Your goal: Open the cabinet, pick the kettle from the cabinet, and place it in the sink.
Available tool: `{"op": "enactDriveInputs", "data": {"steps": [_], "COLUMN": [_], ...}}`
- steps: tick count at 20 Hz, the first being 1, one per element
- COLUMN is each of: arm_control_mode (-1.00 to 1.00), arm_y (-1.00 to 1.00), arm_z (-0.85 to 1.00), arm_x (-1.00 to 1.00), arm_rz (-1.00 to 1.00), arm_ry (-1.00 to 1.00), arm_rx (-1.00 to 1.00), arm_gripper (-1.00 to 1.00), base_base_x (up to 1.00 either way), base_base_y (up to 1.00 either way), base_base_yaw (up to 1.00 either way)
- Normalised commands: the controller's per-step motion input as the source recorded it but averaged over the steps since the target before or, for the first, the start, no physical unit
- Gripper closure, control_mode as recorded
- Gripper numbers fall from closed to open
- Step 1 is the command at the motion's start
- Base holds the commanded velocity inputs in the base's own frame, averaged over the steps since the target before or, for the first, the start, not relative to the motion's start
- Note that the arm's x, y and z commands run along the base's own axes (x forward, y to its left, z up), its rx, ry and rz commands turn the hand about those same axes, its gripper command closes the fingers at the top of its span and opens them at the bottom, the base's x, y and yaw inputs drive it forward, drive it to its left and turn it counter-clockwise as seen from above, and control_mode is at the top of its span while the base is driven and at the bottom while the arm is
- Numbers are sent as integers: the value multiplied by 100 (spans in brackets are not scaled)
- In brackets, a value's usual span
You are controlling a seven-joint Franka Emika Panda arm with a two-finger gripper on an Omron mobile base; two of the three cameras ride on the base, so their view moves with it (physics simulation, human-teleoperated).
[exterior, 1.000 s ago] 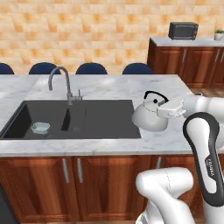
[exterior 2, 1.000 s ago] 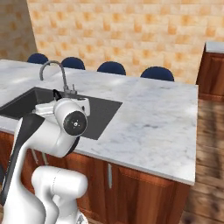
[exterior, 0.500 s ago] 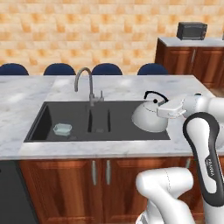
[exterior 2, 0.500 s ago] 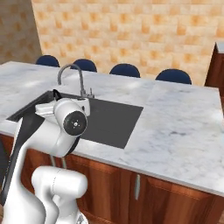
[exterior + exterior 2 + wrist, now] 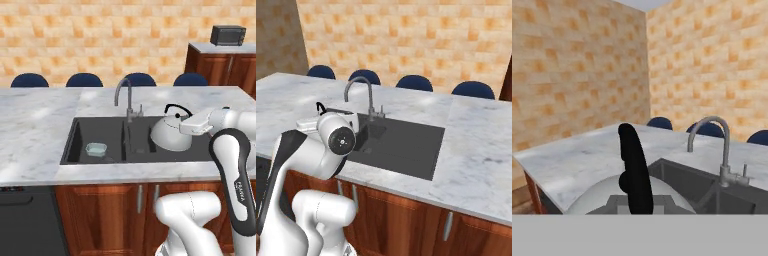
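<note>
In the left base view the whole scene has slid rightward since a second ago: the base has driven along the counter [image 5: 40, 135], so the sink [image 5: 80, 145] now lies nearly ahead. The kettle [image 5: 170, 132] hangs over the basin's right half, the jaws closed on its black handle. A small pale dish [image 5: 96, 148] lies in the left half.

In the right base view the tap [image 5: 361, 95] stands beside the arm; the basin's near part looks bare.

In the hand view the kettle's handle rises close ahead, tap beyond. Driving further along the counter probably comes next.
</note>
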Motion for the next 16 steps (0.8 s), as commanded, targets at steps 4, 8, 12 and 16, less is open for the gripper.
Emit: {"op": "enactDriveInputs", "data": {"steps": [4, 8, 12, 16], "arm_control_mode": [100, 100, 100, 100], "arm_y": [0, 0, 0, 0], "arm_z": [0, 0, 0, 0], "arm_x": [0, 0, 0, 0], "arm_rz": [0, 0, 0, 0], "arm_ry": [0, 0, 0, 0], "arm_rx": [0, 0, 0, 0], "arm_gripper": [100, 100, 100, 100], "base_base_x": [37, 37, 37, 37], "base_base_y": [58, 57, 57, 56], "base_base_yaw": [-4, -6, -7, -7]}}
